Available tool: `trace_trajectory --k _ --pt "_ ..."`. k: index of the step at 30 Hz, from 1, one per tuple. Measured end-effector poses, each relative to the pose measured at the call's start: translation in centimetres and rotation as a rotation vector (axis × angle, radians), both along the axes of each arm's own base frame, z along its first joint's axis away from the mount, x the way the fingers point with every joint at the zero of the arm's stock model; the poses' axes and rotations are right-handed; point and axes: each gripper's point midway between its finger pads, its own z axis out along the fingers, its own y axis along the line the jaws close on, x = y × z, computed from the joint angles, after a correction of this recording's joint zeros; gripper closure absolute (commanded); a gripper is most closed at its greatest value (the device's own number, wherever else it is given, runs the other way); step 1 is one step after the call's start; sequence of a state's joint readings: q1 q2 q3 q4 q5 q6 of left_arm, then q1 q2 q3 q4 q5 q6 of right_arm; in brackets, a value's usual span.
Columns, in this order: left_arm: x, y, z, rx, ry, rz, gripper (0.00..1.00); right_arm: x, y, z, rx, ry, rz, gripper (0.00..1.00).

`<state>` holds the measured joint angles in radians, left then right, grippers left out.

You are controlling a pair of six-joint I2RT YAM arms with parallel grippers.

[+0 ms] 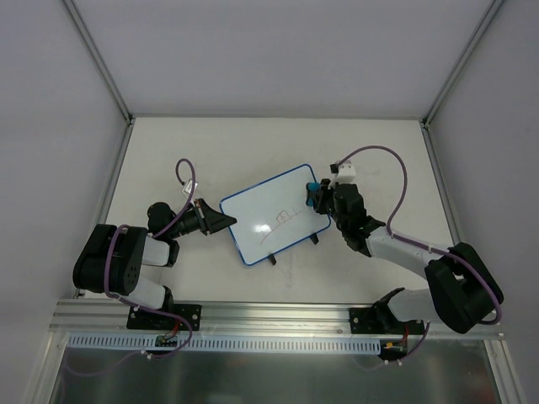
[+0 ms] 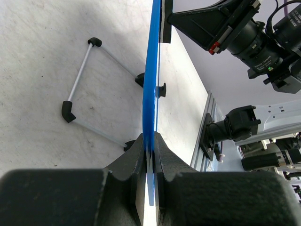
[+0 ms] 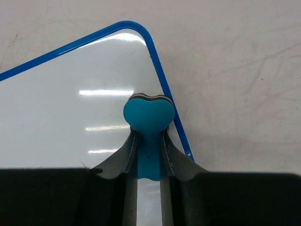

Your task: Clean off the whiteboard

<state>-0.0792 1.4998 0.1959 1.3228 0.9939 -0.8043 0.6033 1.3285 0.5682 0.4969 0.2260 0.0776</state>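
The whiteboard (image 1: 274,212) is white with a blue rim, tilted, in the middle of the table, and bears a red line drawing near its lower middle. My left gripper (image 1: 226,220) is shut on the board's left edge; in the left wrist view the blue rim (image 2: 151,80) runs edge-on between the jaws of that gripper (image 2: 150,149). My right gripper (image 1: 318,195) is shut on the small blue bone-shaped eraser (image 3: 148,115), held over the board's right corner (image 3: 141,33). The eraser (image 1: 312,187) also shows in the top view.
The board's wire stand with black feet (image 2: 68,110) rests on the table behind it. Two black feet (image 1: 273,257) stick out at the board's near edge. An aluminium rail (image 1: 278,316) runs along the table's front edge; white walls enclose the back and sides.
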Motion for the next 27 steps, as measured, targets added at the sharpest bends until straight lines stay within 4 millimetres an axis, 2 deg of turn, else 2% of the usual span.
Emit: trace_trajectory --k 6,16,21,27 --pt "0.0 0.0 0.0 0.0 -0.001 -0.001 1.0 0.0 -0.5 -0.1 0.05 0.003 -0.025 1.0" --pt "0.0 0.0 0.0 0.0 -0.002 -0.002 1.0 -0.4 0.0 -0.1 0.041 -0.016 0.0 1.0" --pt "0.0 0.0 0.0 0.0 -0.002 -0.002 1.0 -1.8 1.7 -0.4 -0.035 -0.03 0.069 1.0" --pt "0.0 0.0 0.0 0.0 -0.003 -0.003 1.0 -4.2 5.8 -0.3 -0.139 -0.059 0.22 1.0"
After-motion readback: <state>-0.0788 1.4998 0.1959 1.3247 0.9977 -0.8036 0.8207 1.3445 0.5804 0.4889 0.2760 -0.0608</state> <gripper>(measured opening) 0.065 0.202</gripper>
